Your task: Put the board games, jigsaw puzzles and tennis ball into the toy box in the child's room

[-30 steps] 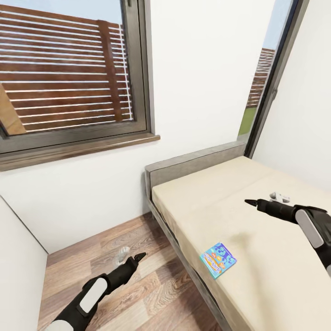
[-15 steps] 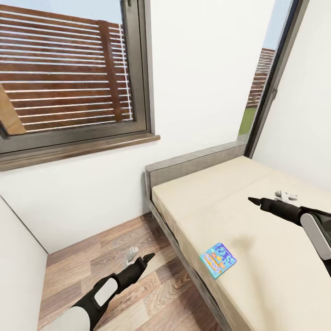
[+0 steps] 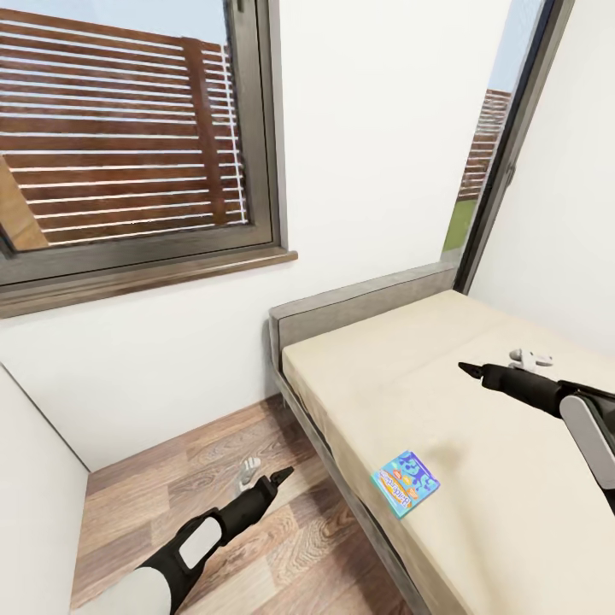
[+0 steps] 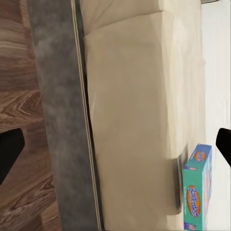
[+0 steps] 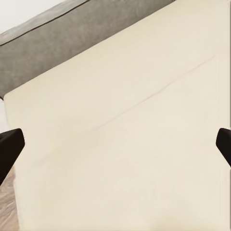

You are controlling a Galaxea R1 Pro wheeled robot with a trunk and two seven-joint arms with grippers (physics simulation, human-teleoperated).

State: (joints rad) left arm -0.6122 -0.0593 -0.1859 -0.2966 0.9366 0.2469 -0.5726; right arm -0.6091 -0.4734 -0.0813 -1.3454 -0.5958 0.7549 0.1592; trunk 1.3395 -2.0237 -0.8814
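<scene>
1. While both grippers, left gripper (image 3: 266,480) and right gripper (image 3: 478,373), are spread wide and hold nothing, the blue board game (image 3: 405,483) lies lower middle, at the bed (image 3: 478,512) edge.
2. A clumsy push could knock it off.

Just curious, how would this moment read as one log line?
light-blue cartoon board game box on beige bed, untouched | left gripper open above wood floor | right gripper open above mattress
</scene>
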